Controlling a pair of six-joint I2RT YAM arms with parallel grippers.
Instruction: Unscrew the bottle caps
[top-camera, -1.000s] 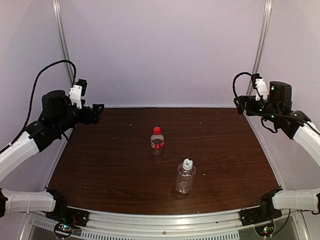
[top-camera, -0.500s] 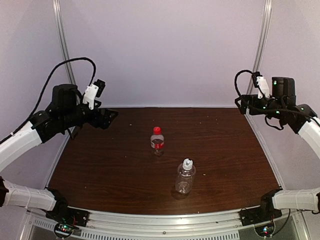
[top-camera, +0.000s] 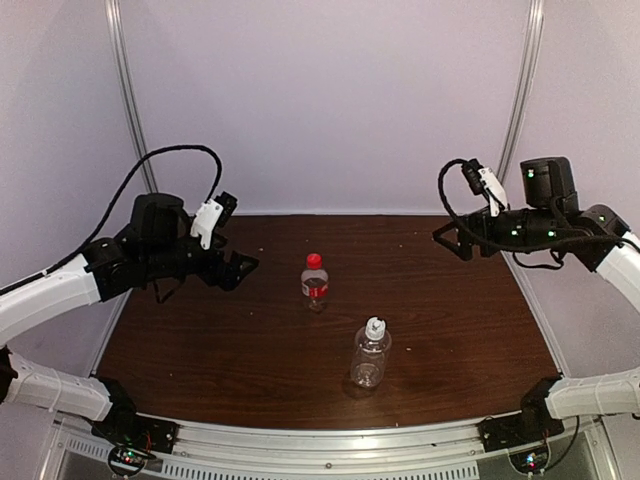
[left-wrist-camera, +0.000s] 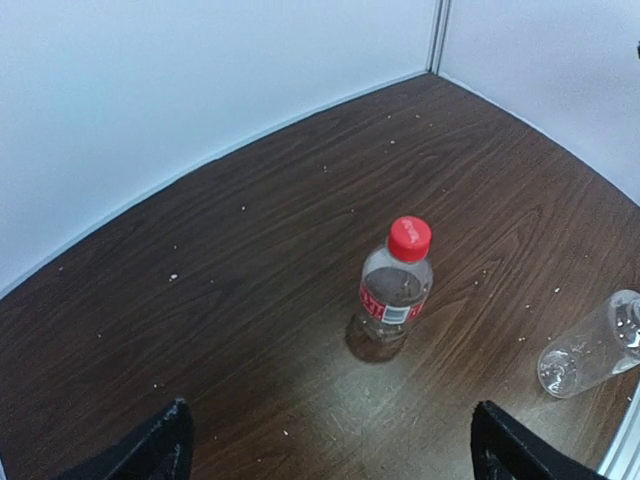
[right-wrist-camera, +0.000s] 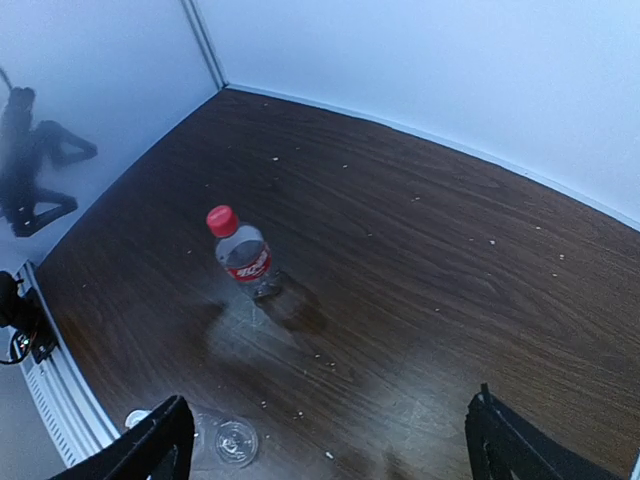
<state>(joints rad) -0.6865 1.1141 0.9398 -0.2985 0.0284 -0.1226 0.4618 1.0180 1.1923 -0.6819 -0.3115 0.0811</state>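
A short clear bottle with a red label band (top-camera: 314, 287) stands upright mid-table with its red cap (top-camera: 314, 260) on; it also shows in the left wrist view (left-wrist-camera: 395, 295) and the right wrist view (right-wrist-camera: 246, 262). A taller unlabelled clear bottle (top-camera: 370, 355) stands nearer the front with a white/grey cap (top-camera: 375, 326) on; its body shows in the left wrist view (left-wrist-camera: 595, 345) and its base in the right wrist view (right-wrist-camera: 236, 440). My left gripper (top-camera: 243, 268) is open, in the air left of the red-capped bottle. My right gripper (top-camera: 452, 240) is open, high at the right.
The dark wooden table (top-camera: 450, 320) has small crumbs scattered on it. White walls close it at the back and sides, with metal posts (top-camera: 520, 100) in the corners. A metal rail (top-camera: 330, 445) runs along the front edge.
My left arm has swung right and forward toward the red-capped bottle. My right arm has swung left over the table's right side. Both bottles have stayed in place.
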